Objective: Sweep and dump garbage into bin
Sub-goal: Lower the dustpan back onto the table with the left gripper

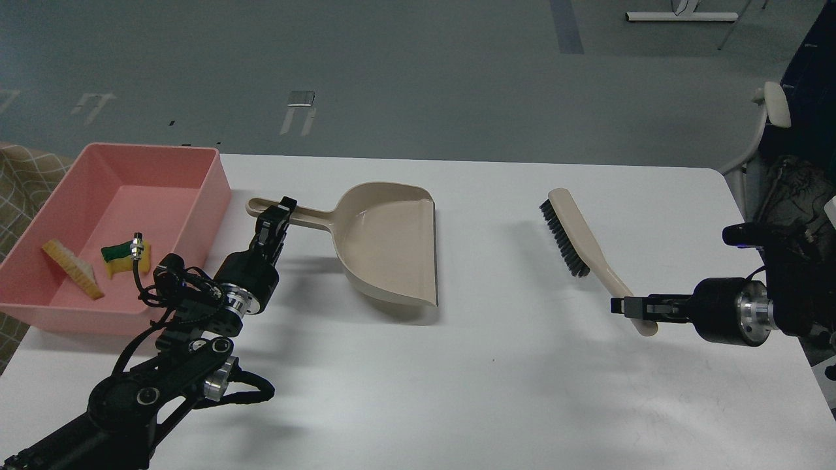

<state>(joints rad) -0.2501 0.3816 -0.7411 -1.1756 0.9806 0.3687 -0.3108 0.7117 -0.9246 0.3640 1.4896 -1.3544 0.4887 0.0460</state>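
Observation:
The pink bin [209,176] stands at the table's far left. In it lie the yellow sponge with a green layer [124,256] and a beige scrap piece [70,267]. My left gripper [277,212] is shut on the handle of the beige dustpan [388,245], which is held low over the table right of the bin, its mouth to the right. My right gripper [630,307] is shut on the handle end of the beige brush with black bristles [578,235], held at the right side of the table.
The white table [496,378] runs to a back edge above and a right edge near a chair [764,130]. A patterned cloth [26,176] shows at the far left behind the bin.

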